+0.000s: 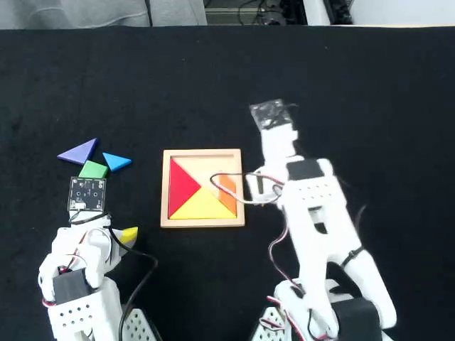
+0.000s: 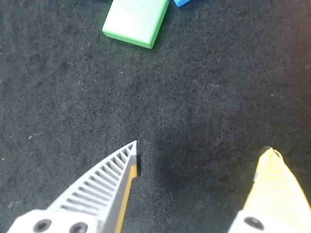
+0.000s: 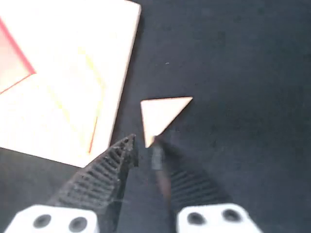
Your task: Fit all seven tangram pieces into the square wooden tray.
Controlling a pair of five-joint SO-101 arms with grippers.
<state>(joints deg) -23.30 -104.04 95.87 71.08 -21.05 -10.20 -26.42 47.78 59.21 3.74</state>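
Observation:
The square wooden tray point(image 1: 202, 223) holds a red triangle point(image 1: 182, 185), a yellow triangle point(image 1: 202, 206) and an orange piece point(image 1: 227, 193). A purple triangle point(image 1: 78, 151), a blue triangle point(image 1: 116, 161) and a green square point(image 1: 93, 169) lie on the cloth to its left. My left gripper point(image 2: 201, 146) hangs open over bare cloth, just short of the green square point(image 2: 135, 22). My right gripper point(image 3: 145, 143) is beside the tray's point(image 3: 73, 73) right edge. Its fingers are nearly together on the corner of a pale small triangle point(image 3: 163, 112). In the high view the right arm point(image 1: 306, 192) hides that triangle.
Black cloth covers the whole table. Cables loop from the right arm over the tray's right edge point(image 1: 238, 186). Open cloth stretches behind the tray and to the far right. The blue triangle's tip point(image 2: 183, 2) lies right next to the green square.

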